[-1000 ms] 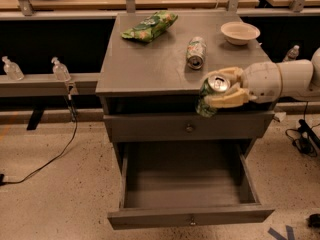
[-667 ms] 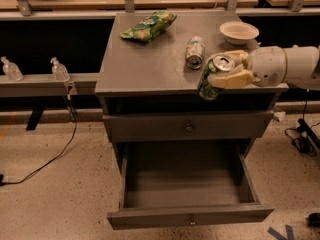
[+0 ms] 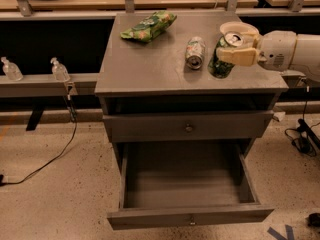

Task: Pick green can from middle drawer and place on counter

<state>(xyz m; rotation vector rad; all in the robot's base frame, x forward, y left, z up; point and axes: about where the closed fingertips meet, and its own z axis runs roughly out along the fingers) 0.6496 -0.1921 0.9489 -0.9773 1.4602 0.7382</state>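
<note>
My gripper (image 3: 234, 55) reaches in from the right and is shut on the green can (image 3: 223, 57). The can is dark green with a shiny silver top and pull tab, tilted slightly, held over the right part of the counter (image 3: 150, 64). Its base looks at or just above the counter surface; I cannot tell if it touches. The middle drawer (image 3: 187, 184) is pulled fully open below, a dark grey tray with a small knob on its front, and nothing shows inside it.
A paler white-and-green can (image 3: 195, 52) lies on its side on the counter just left of the green can. A green snack bag (image 3: 148, 26) lies at the back left. A cream bowl (image 3: 239, 29) sits behind the gripper. The closed upper drawer front (image 3: 188, 128) has one knob.
The gripper has carried the green can up and back from beyond the counter's front right edge to over the counter top, near the lying can.
</note>
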